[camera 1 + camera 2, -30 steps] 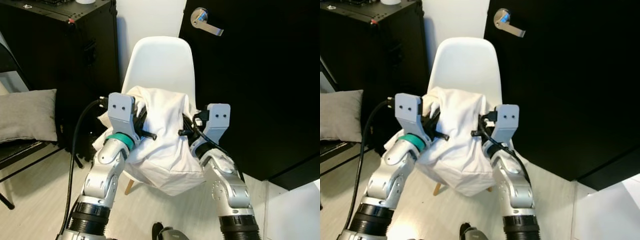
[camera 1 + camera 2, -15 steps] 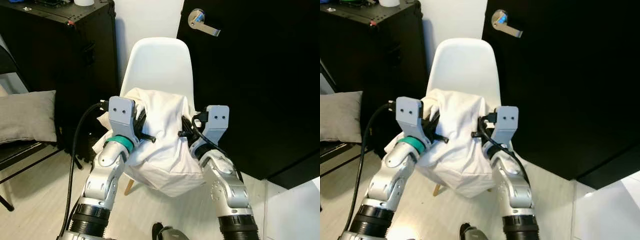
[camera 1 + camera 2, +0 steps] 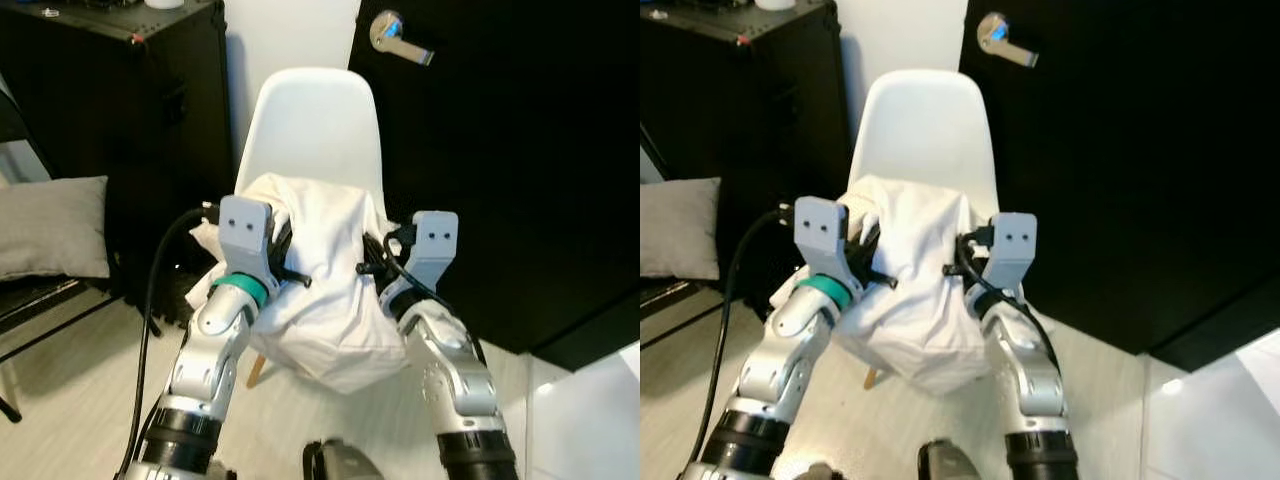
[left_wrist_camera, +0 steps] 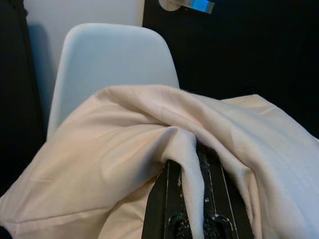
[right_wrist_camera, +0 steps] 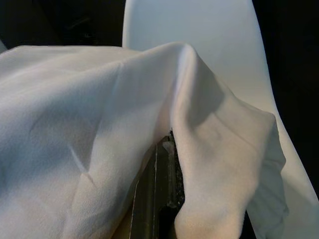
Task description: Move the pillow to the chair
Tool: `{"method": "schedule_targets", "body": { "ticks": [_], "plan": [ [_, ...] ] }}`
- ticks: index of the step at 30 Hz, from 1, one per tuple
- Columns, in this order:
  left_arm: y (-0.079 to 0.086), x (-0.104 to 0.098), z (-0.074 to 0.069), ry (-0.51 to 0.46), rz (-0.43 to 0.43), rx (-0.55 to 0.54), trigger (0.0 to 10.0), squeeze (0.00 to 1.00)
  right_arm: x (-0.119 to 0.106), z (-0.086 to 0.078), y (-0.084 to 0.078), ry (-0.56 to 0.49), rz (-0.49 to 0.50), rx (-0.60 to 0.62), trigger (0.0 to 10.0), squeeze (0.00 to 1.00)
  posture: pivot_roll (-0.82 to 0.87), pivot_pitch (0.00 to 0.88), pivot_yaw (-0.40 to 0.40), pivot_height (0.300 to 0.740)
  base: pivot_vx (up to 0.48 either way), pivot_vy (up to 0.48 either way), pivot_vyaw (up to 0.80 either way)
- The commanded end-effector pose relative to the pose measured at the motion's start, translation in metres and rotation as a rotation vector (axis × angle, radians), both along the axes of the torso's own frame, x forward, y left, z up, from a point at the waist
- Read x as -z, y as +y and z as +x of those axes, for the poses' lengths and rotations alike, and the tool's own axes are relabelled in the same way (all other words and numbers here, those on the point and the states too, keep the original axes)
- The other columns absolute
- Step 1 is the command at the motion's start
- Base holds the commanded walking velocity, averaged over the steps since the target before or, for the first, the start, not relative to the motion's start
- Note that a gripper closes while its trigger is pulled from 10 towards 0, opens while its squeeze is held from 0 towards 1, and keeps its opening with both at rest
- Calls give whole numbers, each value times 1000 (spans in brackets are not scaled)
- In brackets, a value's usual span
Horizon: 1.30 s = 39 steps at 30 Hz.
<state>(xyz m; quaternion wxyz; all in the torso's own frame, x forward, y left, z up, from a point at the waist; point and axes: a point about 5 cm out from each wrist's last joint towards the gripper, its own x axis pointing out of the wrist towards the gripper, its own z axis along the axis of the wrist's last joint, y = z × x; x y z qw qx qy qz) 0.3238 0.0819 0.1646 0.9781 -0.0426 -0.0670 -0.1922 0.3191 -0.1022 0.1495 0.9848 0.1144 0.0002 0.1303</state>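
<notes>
Fingers of the left gripper are clamped on a fold of the white pillow, cloth pinched between them; the right gripper likewise bites a fold on the pillow's other side, fingers pressed together on fabric. Pillow is carried between both grippers in front of the robot, bulk sagging below the fingers, its far edge over the seat of the white chair. Step in hand looks like the final carry: next move calls for lowering onto the seat, then releasing both grips.
</notes>
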Motion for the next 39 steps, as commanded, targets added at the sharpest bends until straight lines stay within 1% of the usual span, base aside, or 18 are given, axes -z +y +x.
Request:
{"method": "schedule_targets", "body": {
  "ticks": [1,8,13,20,24,25,39],
  "plan": [
    [-13,10,-4,35,19,59,10000,0,-5,-1,7,-35,6,-28,10000,0,-78,42,-18,615,0,0,0],
    [-12,11,-5,34,21,62,10000,0,-4,-1,8,-34,15,-27,10000,0,-75,43,-14,615,0,0,0],
    [-13,7,-5,18,-5,68,10000,0,-2,-2,7,-29,17,-24,10000,0,-71,47,-9,615,0,0,0],
    [-14,7,-7,18,-2,85,10000,0,-1,-4,7,-26,19,-17,10000,0,-71,53,1,615,0,0,0],
    [-14,8,-7,16,2,84,10000,0,3,-5,7,-16,11,-21,10000,0,-69,59,0,600,0,0,0],
    [-14,9,-8,19,6,82,10000,0,5,-4,6,-9,7,-11,10000,0,-69,59,0,590,0,0,0],
    [-15,12,-10,29,5,87,10000,0,8,-4,0,5,4,16,10000,0,-73,67,5,590,0,0,0]
  ]
}}
